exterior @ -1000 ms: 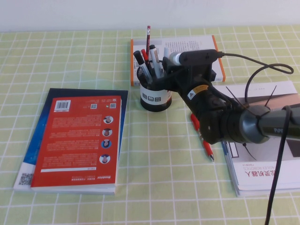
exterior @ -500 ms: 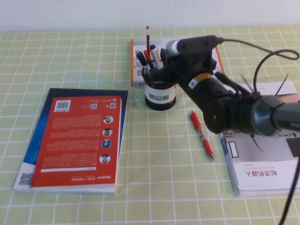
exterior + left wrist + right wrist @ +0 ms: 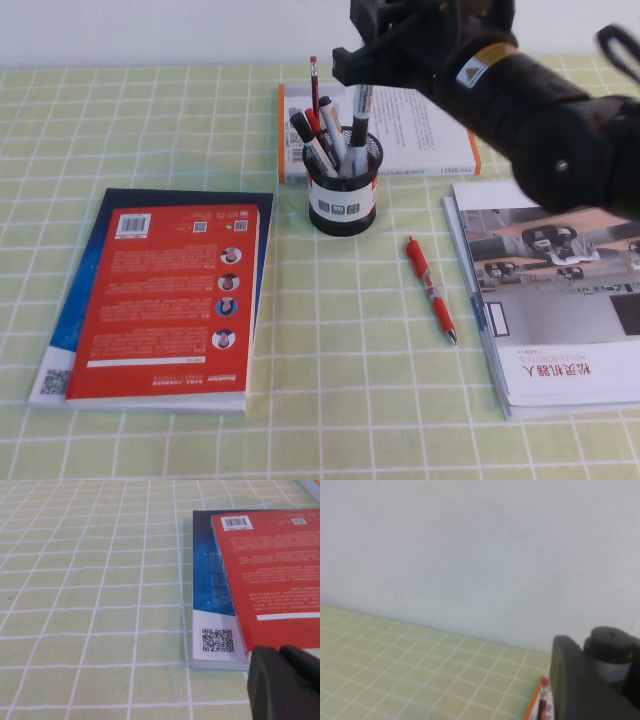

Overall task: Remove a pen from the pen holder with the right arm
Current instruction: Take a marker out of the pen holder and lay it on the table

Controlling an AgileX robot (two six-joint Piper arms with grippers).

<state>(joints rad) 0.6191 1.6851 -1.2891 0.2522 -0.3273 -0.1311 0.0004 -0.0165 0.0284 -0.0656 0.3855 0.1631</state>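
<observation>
A black mesh pen holder (image 3: pixel 343 198) stands mid-table with several pens and a red-tipped pencil (image 3: pixel 314 80) in it. High above it, my right gripper (image 3: pixel 362 72) is shut on a grey marker with a black cap (image 3: pixel 360 110). The marker hangs upright and its lower end reaches down to the holder's rim. In the right wrist view the marker's upper end sits between the dark fingers (image 3: pixel 572 685), with the pencil (image 3: pixel 543 702) beside them. My left gripper (image 3: pixel 280 654) is shut and empty, low, short of the near corner of the red book (image 3: pixel 270 570).
A red pen (image 3: pixel 431 291) lies on the cloth right of the holder. A red book on a blue one (image 3: pixel 165 300) lies at left. An orange-edged book (image 3: pixel 410 130) lies behind the holder, and magazines (image 3: pixel 555 320) at right.
My right gripper closed on the marker among the pens, then rose well above the holder with it. The holder shifted slightly to the right.
</observation>
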